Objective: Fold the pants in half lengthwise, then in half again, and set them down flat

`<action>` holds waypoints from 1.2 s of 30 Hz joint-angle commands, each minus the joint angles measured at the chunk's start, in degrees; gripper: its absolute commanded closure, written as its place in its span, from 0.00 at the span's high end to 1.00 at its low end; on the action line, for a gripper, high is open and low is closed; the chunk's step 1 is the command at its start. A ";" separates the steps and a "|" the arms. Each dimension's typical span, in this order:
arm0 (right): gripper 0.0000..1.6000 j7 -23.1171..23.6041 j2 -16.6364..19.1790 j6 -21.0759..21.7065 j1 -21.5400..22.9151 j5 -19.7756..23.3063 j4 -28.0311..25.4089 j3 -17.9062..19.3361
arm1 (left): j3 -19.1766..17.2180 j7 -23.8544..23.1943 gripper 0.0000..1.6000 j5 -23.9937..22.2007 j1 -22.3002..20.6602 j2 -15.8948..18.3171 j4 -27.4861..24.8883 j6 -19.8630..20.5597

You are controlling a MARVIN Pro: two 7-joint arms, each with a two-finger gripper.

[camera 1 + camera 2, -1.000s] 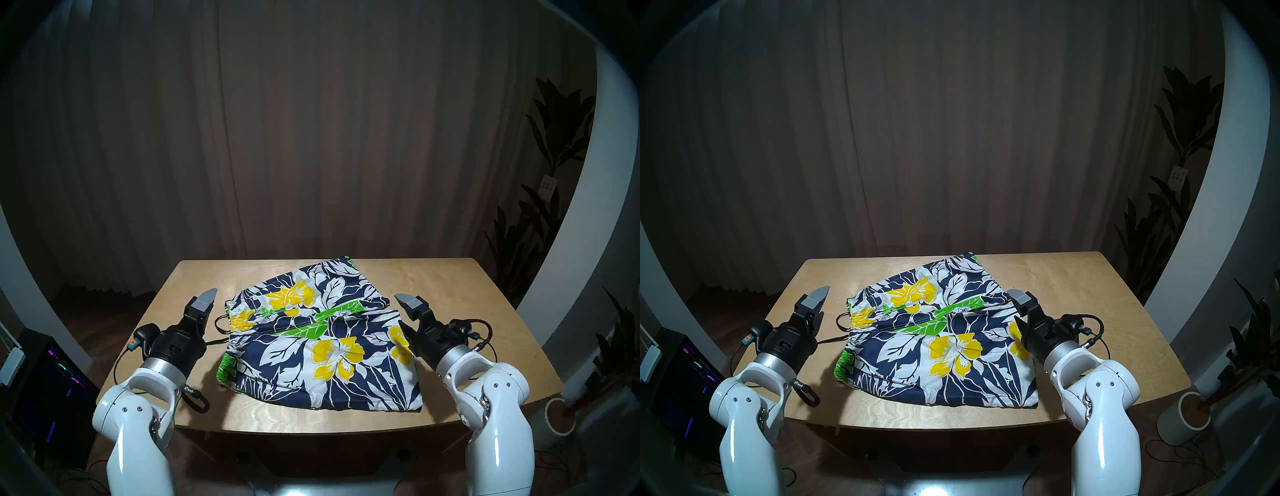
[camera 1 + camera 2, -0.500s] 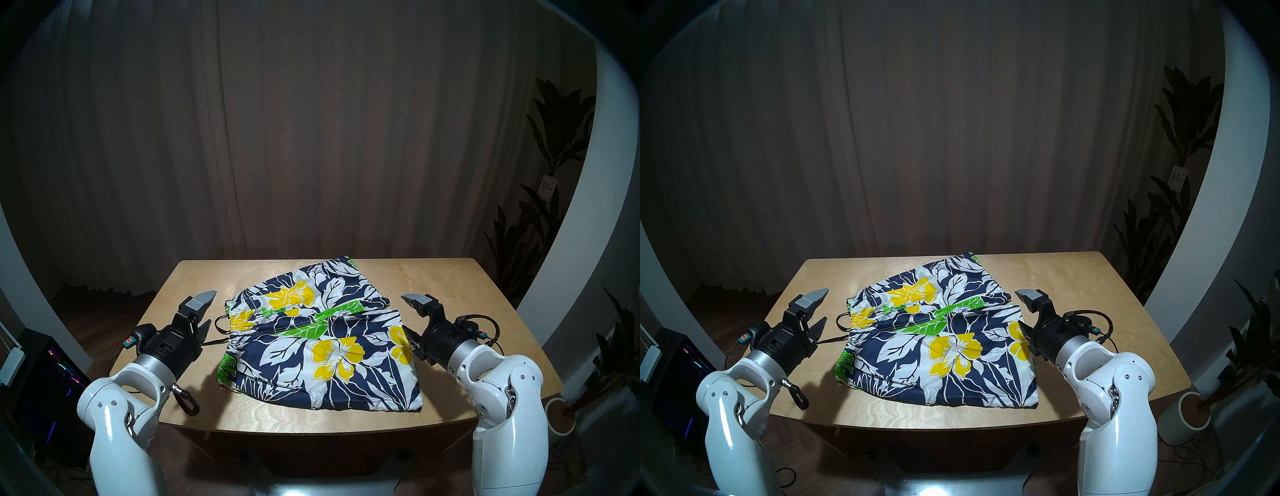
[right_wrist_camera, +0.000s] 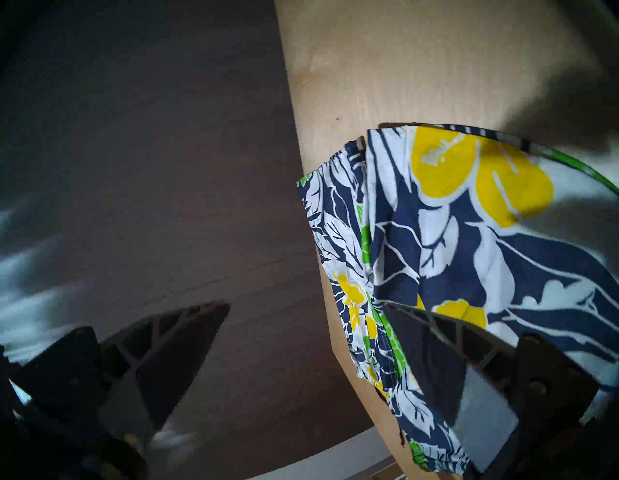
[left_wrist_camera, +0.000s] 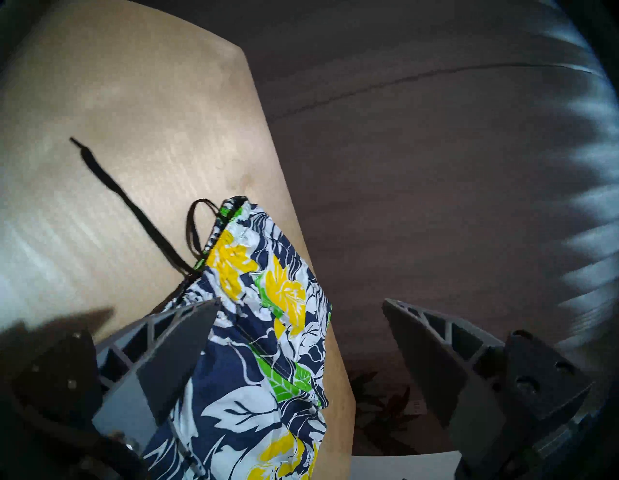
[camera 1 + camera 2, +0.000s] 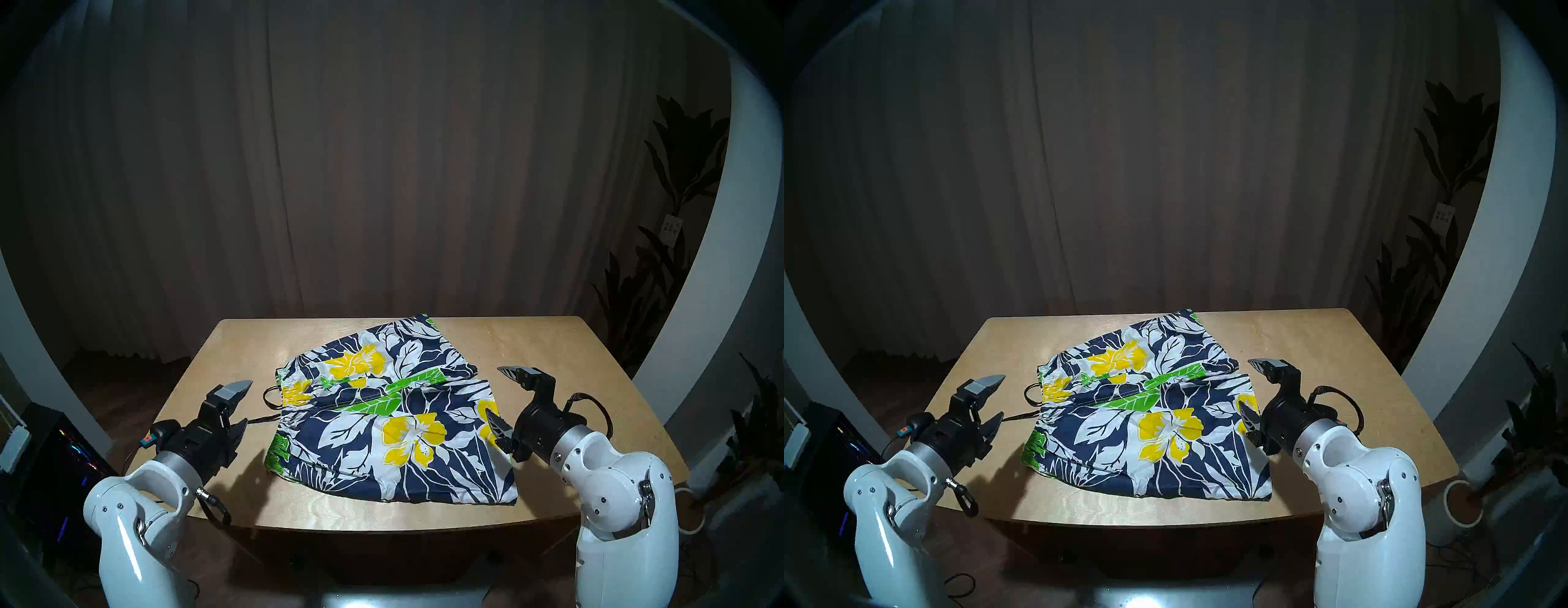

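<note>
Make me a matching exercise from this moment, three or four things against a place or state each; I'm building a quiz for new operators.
Things:
1. shorts
2. drawstring
3. left gripper
4. right gripper

Places or states:
A. open, by the hem side of the shorts
B. lying spread on the table
C. open, by the waistband side
D. black, trailing onto bare wood

Pairs: 1-B, 2-D, 3-C, 4-A

Back wall: brown curtain [image 5: 382, 170], floor to top, in vertical folds.
Table [image 5: 551, 352]: pale wood, rounded corners, mid-scene.
Floor [image 5: 127, 382]: dark brown, seen left of table.
Right side: white pillar [image 5: 712, 297]; dark leafy plant [image 5: 662, 254] with paper tag [image 5: 671, 228]; white pot [image 5: 685, 509] near.
Left, near: dark box [image 5: 63, 467] with coloured lights.
Light: dim, glare on near table edge.
</note>
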 commanded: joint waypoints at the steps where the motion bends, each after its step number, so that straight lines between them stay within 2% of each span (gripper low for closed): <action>1: 1.00 -7.17 -0.89 -5.98 -1.74 7.64 -4.93 0.25 | -0.90 2.53 1.00 -6.19 3.53 -2.33 -3.21 1.09; 2: 1.00 -7.17 -0.89 -5.98 -1.74 7.64 -4.93 0.25 | -0.90 2.53 1.00 -6.19 3.53 -2.33 -3.21 1.09; 4: 1.00 -10.80 -0.91 -7.96 -1.38 9.55 -6.29 0.62 | -0.74 5.11 1.00 -9.01 4.52 -2.91 -4.19 1.06; 7: 1.00 -13.55 -0.29 -9.20 -1.05 10.96 -6.92 1.07 | -0.11 6.78 1.00 -10.58 5.11 -3.17 -4.85 1.16; 9: 1.00 -14.37 0.94 -8.19 -0.98 9.82 -7.30 1.70 | 0.96 9.41 1.00 -11.71 5.66 -3.30 -5.81 0.67; 11: 1.00 -10.64 1.81 -5.62 -1.78 5.26 -7.21 1.37 | 2.18 10.86 1.00 -12.75 6.14 -3.30 -6.12 -0.41; 12: 1.00 -8.48 2.89 -3.04 -2.38 3.25 -6.93 1.04 | 2.62 10.83 1.00 -11.94 6.01 -3.16 -6.03 -0.17; 16: 1.00 -5.73 2.30 -0.12 -4.35 -0.03 -5.51 0.40 | 4.61 14.01 1.00 -12.05 6.03 -2.72 -5.77 -2.34; 18: 1.00 -4.50 2.18 1.00 -5.35 -0.18 -4.20 -0.03 | 5.32 15.27 1.00 -12.53 5.93 -2.51 -5.48 -3.69; 19: 1.00 -2.40 1.68 0.75 -6.11 -1.27 -2.96 -0.69 | 5.83 17.24 1.00 -12.95 5.72 -2.27 -5.19 -5.13; 23: 1.00 0.31 1.38 1.91 -6.78 -2.79 -1.49 -1.39 | 6.25 20.39 1.00 -13.53 5.48 -2.04 -5.46 -6.22; 24: 1.00 1.77 1.10 2.35 -6.96 -3.89 -1.17 -1.71 | 6.28 22.73 1.00 -14.56 5.55 -2.06 -6.12 -6.44; 28: 1.00 4.03 0.79 2.18 -7.23 -5.10 -0.55 -2.14 | 6.10 25.25 1.00 -16.50 5.55 -2.05 -6.19 -6.79; 36: 1.00 5.52 -0.37 -0.18 -8.01 -6.27 -0.52 -4.20 | 5.30 29.79 1.00 -20.51 4.09 -0.27 -4.60 -4.88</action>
